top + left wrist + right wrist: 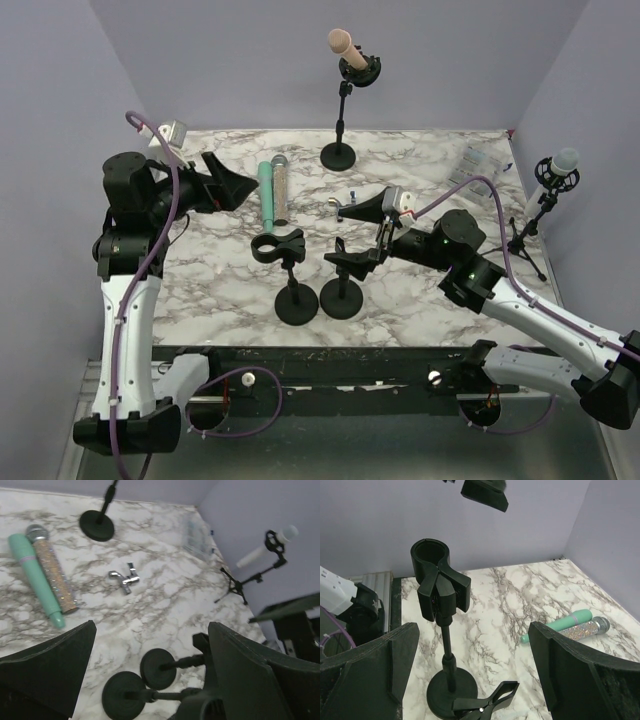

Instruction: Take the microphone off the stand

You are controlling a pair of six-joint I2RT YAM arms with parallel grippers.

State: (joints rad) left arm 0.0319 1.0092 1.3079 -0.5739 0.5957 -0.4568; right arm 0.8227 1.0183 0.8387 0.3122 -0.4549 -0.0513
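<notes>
Your table (420, 300) has a white marble-patterned top with grey veins. A green microphone (267, 190) and a glittery microphone (281, 190) lie side by side left of centre. A small metal clip (125, 578) lies near the middle. Two short stands (297, 305) rest on round bases at the near centre, just beside each other. A tall stand (338, 155) sits at the far edge, a tripod stand (525, 240) at the right edge, and a clear packet (480, 160) in the far right corner.

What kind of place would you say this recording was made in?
Most likely a robotics lab test cell, not a studio: a marble-patterned table boxed in by plain lilac walls, two arms bolted to its near edge, and microphones and stands laid out as props.
</notes>
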